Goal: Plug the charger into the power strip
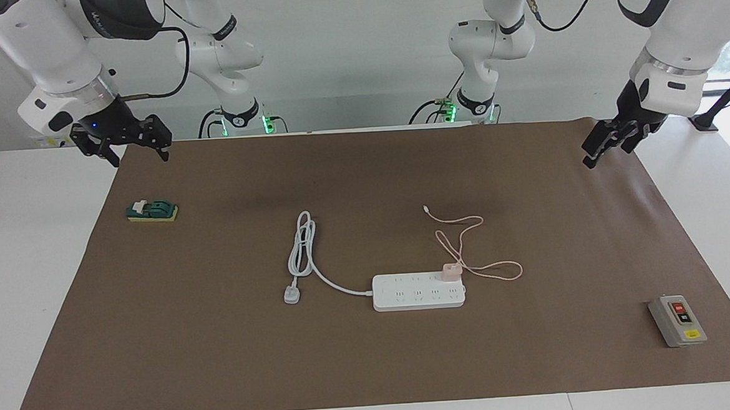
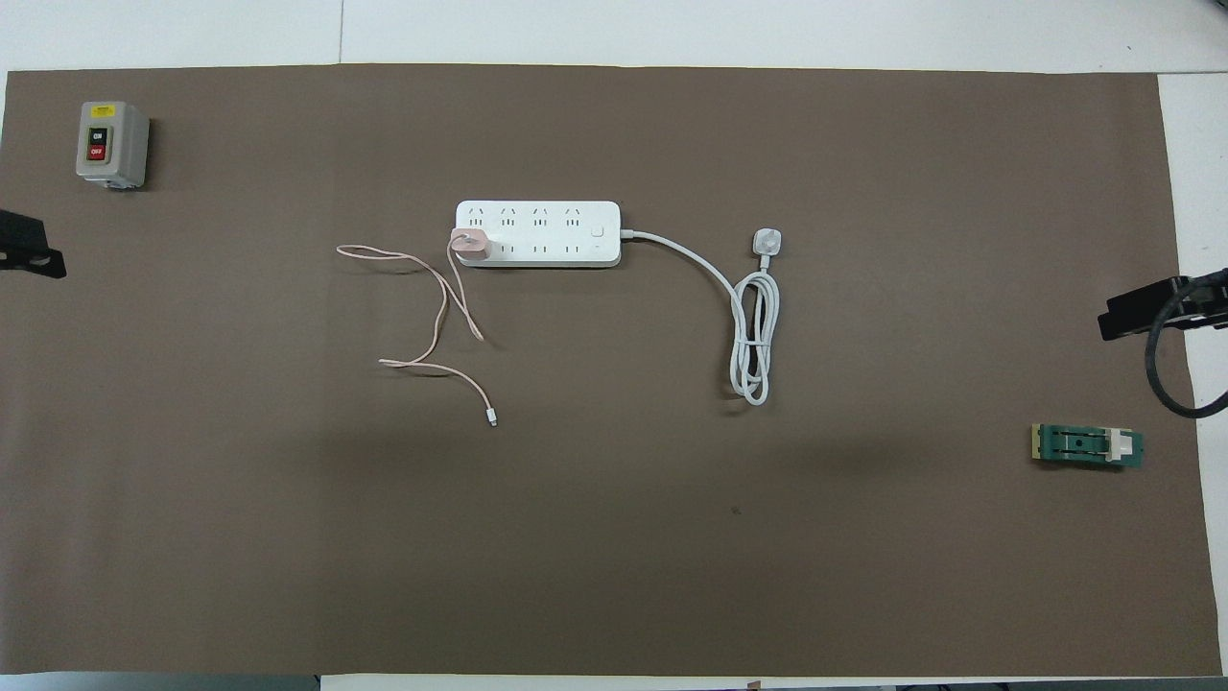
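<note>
Robot lab: paper-covered table (image 1: 223, 362)

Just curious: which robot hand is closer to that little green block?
Right. The right gripper hangs over the mat's edge close by the green block; the left gripper is moving at the left arm's end.

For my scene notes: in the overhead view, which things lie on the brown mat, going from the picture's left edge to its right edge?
grey button box → charger → power strip → white plug → green block
</note>
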